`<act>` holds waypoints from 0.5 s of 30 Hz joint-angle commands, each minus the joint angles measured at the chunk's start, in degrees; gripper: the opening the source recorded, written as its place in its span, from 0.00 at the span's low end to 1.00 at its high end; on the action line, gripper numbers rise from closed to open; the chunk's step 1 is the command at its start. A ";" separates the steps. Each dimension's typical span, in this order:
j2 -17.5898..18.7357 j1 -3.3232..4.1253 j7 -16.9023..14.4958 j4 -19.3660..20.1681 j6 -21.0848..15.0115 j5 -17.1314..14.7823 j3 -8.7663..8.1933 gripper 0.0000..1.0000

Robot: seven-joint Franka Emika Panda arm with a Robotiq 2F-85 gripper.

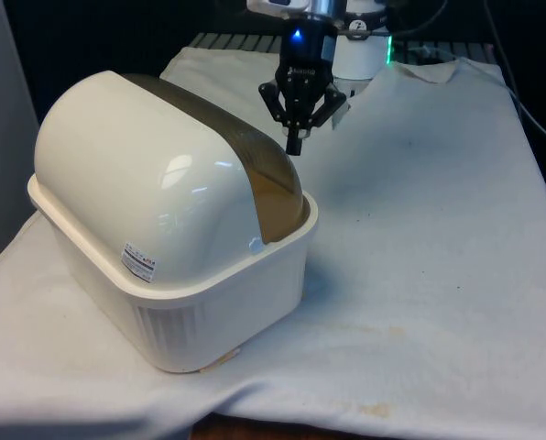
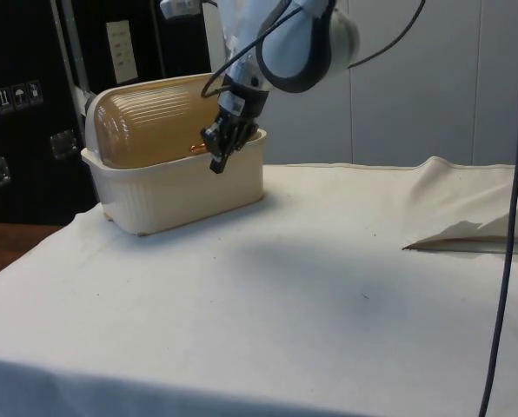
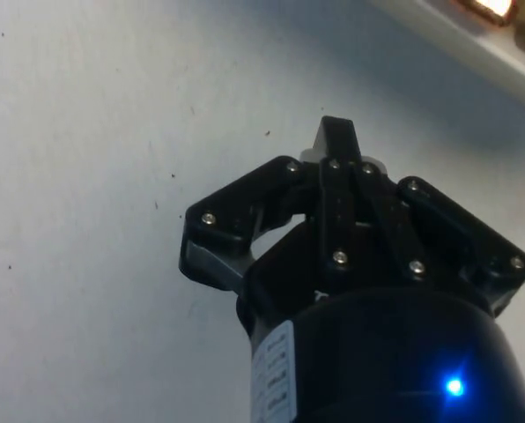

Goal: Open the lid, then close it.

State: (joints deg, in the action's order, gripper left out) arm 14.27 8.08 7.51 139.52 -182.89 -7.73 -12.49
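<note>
A cream bread box stands at the front view's left, its solid back turned to that camera. Its amber see-through roll lid curves down to the base's rim in the side view, and a small orange handle shows low on it. My black gripper hangs just in front of the lid, near the handle, fingers pressed together and holding nothing. From the front, the gripper sits just past the lid's brown edge. In the wrist view the gripper points at white cloth, with the box rim close by.
White cloth covers the table, with open room across the front view's right half. A raised fold of cloth lies at the side view's right. A dark cable hangs down there too.
</note>
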 commanded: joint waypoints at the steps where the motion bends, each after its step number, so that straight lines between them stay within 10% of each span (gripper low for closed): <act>1: 0.23 0.00 0.17 0.00 -0.57 0.00 0.00 0.00; 15: 1.95 0.46 2.58 0.00 -6.53 -0.29 -0.92 0.00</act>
State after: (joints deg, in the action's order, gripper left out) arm 15.70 8.08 9.91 139.52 -188.16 -7.73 -12.61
